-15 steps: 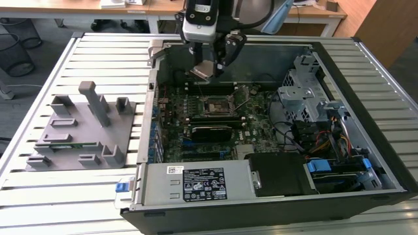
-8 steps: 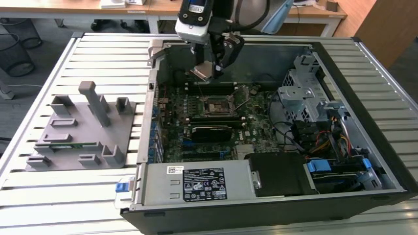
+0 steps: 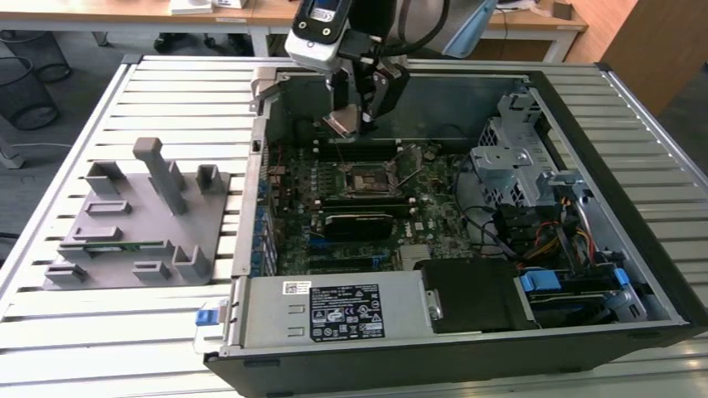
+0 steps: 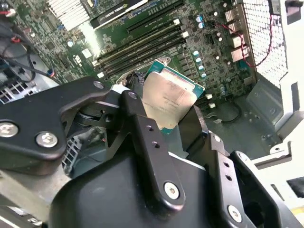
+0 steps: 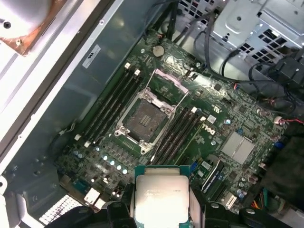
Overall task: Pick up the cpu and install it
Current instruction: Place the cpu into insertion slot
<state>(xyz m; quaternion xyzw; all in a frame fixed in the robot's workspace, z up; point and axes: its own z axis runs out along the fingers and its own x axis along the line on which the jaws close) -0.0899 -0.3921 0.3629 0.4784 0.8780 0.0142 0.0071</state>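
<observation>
- In the exterior view we see our arm (image 3: 328, 29) coming in from above, wrist pointing steeply down
- Our gripper (image 3: 354, 123) hangs below it
- In the second wrist view, our two black fingers (image 4: 141, 127) clamp opposite edges of the cpu (image 4: 167, 100)

part of the cpu (image 4: 167, 95) is hidden behind the tool (image 4: 166, 118).

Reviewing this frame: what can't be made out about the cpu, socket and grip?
cpu: underside faces away in both wrist views; one edge cut off in the first.
socket: contacts too small, first wrist view.
pincer: covers the cpu's gripped edges, second wrist view.
</observation>
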